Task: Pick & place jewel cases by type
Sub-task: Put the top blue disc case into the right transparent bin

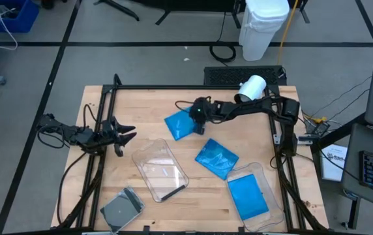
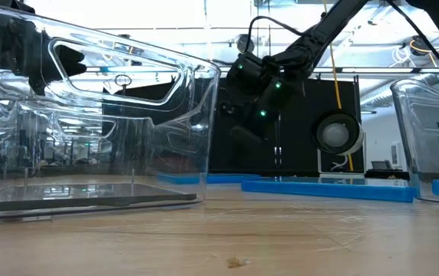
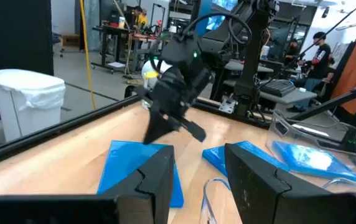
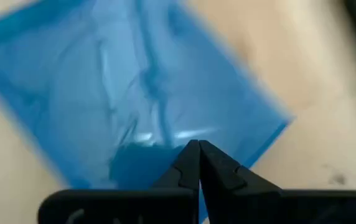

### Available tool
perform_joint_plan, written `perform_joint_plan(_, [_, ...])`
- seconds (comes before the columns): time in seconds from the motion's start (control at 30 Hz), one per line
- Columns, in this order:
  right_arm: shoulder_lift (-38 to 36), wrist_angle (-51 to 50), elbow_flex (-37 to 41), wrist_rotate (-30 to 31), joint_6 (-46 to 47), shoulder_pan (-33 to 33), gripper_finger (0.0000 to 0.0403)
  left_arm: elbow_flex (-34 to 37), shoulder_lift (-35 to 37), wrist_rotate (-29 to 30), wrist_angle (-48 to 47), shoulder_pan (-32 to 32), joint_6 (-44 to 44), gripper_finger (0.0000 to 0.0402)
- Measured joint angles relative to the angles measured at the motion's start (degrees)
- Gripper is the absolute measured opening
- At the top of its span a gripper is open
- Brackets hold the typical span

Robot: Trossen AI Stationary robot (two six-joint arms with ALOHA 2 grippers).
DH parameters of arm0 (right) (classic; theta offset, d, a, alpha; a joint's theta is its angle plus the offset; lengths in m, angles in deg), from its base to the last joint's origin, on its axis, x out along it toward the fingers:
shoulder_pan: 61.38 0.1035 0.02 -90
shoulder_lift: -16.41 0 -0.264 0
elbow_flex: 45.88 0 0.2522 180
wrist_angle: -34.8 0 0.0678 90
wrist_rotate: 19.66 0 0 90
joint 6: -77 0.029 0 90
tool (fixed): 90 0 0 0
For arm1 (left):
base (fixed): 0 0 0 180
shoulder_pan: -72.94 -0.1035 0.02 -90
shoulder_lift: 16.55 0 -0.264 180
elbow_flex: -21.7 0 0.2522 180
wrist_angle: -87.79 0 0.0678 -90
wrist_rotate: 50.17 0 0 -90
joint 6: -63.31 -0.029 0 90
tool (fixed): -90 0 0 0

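Three blue jewel cases show. One (image 1: 179,125) lies flat at the table's far middle, one (image 1: 216,158) lies flat at mid-table, and one (image 1: 248,197) sits in the clear tub (image 1: 268,175) at the near right. A grey case (image 1: 122,207) lies near the front left. A dark strip shows at the near end of the middle clear tub (image 1: 149,149). My right gripper (image 4: 198,146) is shut. It slants down over the far blue case (image 4: 134,93), and the low view shows it above the case. My left gripper (image 3: 200,155) waits open at the left edge.
The table frame's dark bars run along the left, right and far edges. A white cylinder (image 1: 252,87) sits by the right arm's base. A white bin (image 1: 265,26) stands on the floor beyond the table. People stand at benches in the room behind (image 3: 318,46).
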Motion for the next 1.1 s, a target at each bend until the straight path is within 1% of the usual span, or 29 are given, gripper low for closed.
perform_joint_plan(0.1, [0.0, 6.24, 0.65, -0.29, 0.12, -0.84, 0.0, 0.0, 0.0, 0.09, 0.04, 0.0, 2.27, 0.0147])
perform_joint_plan(0.13, [0.0, 8.38, 1.18, -1.71, -0.04, -1.03, 0.0, 0.0, 0.0, 0.21, 0.05, 0.0, 3.23, 0.0147])
perform_joint_plan(0.17, [-0.02, 9.77, 1.56, -5.16, -0.61, -1.13, 0.0, 0.0, 0.0, 0.27, 0.04, 0.01, 4.0, 0.0147])
perform_joint_plan(0.2, [-0.02, 10.3, 1.73, -10.41, -1.07, -1.2, 0.0, 0.0, 0.0, 0.29, 0.04, 0.0, 4.59, 0.0147])
perform_joint_plan(0.3, [-0.29, 11.22, 1.77, -30.76, -0.43, -0.8, 0.0, 0.0, 0.0, -0.13, 0.02, 0.0, 5.69, 0.0147])
perform_joint_plan(0.33, [-0.39, 11.67, 1.77, -35.51, 0.15, -0.36, 0.0, 0.0, 0.0, -0.36, 0.03, 0.0, 5.74, 0.0147])
perform_joint_plan(0.37, [-0.47, 11.43, 1.75, -37.95, 0.29, 0.25, 0.0, 0.0, 0.0, -0.61, 0.01, 0.0, 5.72, 0.0147])
perform_joint_plan(0.4, [-0.48, 10.38, 1.73, -38.33, 0.11, 0.84, 0.0, 0.0, 0.0, -0.6, 0.03, 0.01, 5.71, 0.0147])
perform_joint_plan(0.43, [-0.47, 8.89, 1.73, -37.43, -0.67, 1.35, 0.0, 0.0, 0.0, -0.6, 0.03, 0.0, 5.7, 0.0147])
perform_joint_plan(0.53, [-0.12, 4.21, 1.75, -31.88, -3.27, 2.13, 0.0, 0.0, 0.0, -0.6, 0.02, 0.01, 5.67, 0.0147])
perform_joint_plan(0.67, [1.68, 3.16, 1.75, -24.69, -2.93, 1.62, 0.0, 0.0, 0.0, -0.59, 0.02, 0.01, 5.54, 0.0147])
perform_joint_plan(0.77, [2.69, 4.42, 1.7, -18.3, -2.61, 0.68, 0.0, 0.0, 0.0, -0.6, 0.0, 0.0, 4.91, 0.0147])
perform_joint_plan(0.93, [2.72, 5.55, 1.7, -9.32, -0.47, -0.28, 0.0, 0.0, 0.0, -0.58, 0.06, 0.0, 4.21, 0.0147])
perform_joint_plan(1.1, [2.95, 9.91, 1.77, 1.7, 1.29, 0.14, 0.0, 0.0, 0.0, -0.56, 0.0, 0.0, 4.12, 0.0147])
